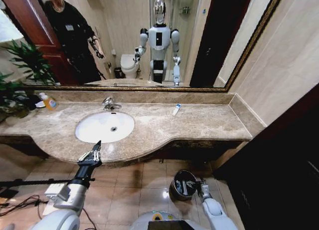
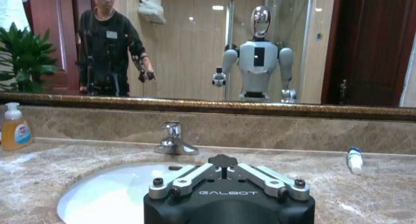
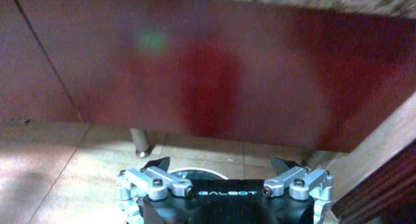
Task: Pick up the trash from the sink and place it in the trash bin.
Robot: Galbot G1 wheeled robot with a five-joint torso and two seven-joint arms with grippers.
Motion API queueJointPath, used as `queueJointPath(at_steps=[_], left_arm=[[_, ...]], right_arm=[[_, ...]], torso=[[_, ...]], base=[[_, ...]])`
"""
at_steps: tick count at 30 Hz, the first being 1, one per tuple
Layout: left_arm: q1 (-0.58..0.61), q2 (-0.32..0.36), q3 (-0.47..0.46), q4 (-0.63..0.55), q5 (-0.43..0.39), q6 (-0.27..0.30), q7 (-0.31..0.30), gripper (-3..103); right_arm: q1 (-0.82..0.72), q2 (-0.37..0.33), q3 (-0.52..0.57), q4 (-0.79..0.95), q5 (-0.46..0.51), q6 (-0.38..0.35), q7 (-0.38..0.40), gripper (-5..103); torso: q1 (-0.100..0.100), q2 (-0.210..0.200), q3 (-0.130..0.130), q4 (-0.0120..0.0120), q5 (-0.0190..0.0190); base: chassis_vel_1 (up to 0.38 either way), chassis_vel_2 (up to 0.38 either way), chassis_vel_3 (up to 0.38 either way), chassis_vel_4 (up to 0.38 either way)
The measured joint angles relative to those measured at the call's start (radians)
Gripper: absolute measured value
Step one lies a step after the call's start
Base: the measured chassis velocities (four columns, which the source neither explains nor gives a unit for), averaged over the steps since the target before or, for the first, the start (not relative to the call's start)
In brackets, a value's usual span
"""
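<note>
White sink (image 1: 87, 132) appears emptied.
Left hand (image 1: 95, 151), clenched, idles at its 6 o'clock; right hand (image 3: 221, 164), released, hangs over trash bin (image 1: 180, 177).

The left gripper (image 1: 95, 151) is built of black fingers on silver linkages joined by dark screws, on a black wrist and a pale grey forearm. "GALBOT" is printed in white on both black gripper housings. The right gripper (image 3: 221, 161) has the same silver links, and a light grey forearm is seen
</note>
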Motion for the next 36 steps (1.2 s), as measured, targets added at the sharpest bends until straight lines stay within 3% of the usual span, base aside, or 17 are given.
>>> queueJointPath(at_steps=[10, 21, 28, 31, 36], left_arm=[[0.000, 0.000, 0.000, 0.000, 0.000, 0.000, 0.000, 0], [0.000, 0.000, 0.000, 0.000, 0.000, 0.000, 0.000, 0], [0.000, 0.000, 0.000, 0.000, 0.000, 0.000, 0.000, 0], [0.000, 0.000, 0.000, 0.000, 0.000, 0.000, 0.000, 0], [0.000, 0.000, 0.000, 0.000, 0.000, 0.000, 0.000, 0]], right_arm=[[-0.162, -0.062, 0.002, 0.323, 0.114, -0.029, 0.063, 100], [-0.331, -0.102, 0.024, 0.687, 0.174, -0.065, 0.127, 100], [-0.326, -0.093, 0.009, 0.830, 0.214, -0.142, 0.166, 100], [-0.245, -0.092, -0.007, 0.904, 0.240, -0.227, 0.202, 100], [-0.119, -0.114, -0.025, 0.920, 0.278, -0.305, 0.227, 100]], torso=[[0.000, 0.000, 0.000, 0.0000, 0.0001], [0.000, 0.000, 0.000, -0.0001, 0.0001], [0.000, 0.000, 0.000, -0.0001, 0.0000], [0.000, 0.000, 0.000, -0.0001, -0.0001], [0.000, 0.000, 0.000, 0.0000, 0.0001]], base=[[0.000, 0.000, 0.000, 0.000], [0.000, 0.000, 0.000, 0.000], [0.000, 0.000, 0.000, 0.000], [0.000, 0.000, 0.000, 0.000], [0.000, 0.000, 0.000, 0.000]])
